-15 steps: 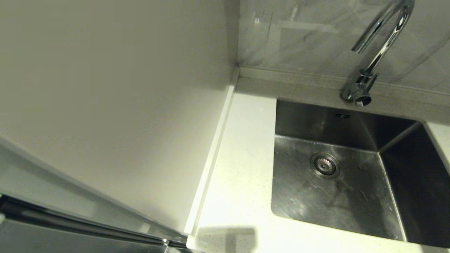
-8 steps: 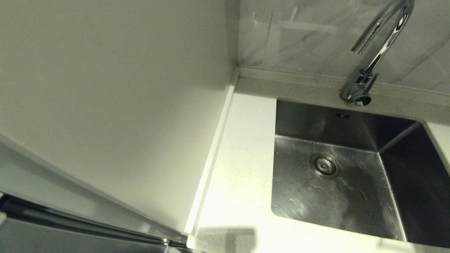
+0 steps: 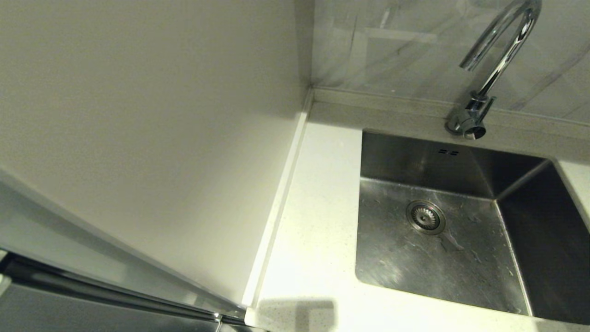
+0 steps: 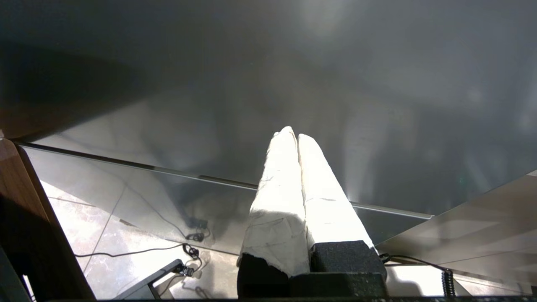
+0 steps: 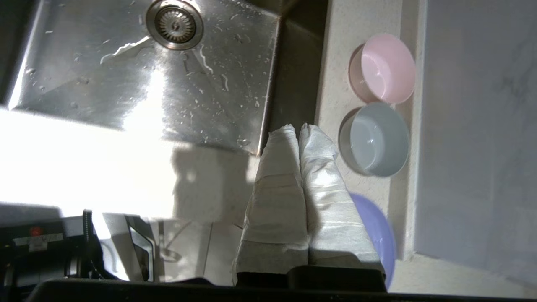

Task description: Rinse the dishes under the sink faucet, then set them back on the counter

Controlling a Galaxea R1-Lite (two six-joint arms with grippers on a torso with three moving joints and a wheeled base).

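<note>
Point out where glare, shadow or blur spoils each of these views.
Head view: a hard square shadow on the counter at its near edge, and the sink dark along its right wall. Right wrist view: blown-out glare across the counter beside the sink, with the right gripper brightly lit. Left wrist view: the left gripper overexposed against a murky, soft background.

I was in a kitchen. I saw a shiny metal sink, a tall tap, a white counter and little bowls.
</note>
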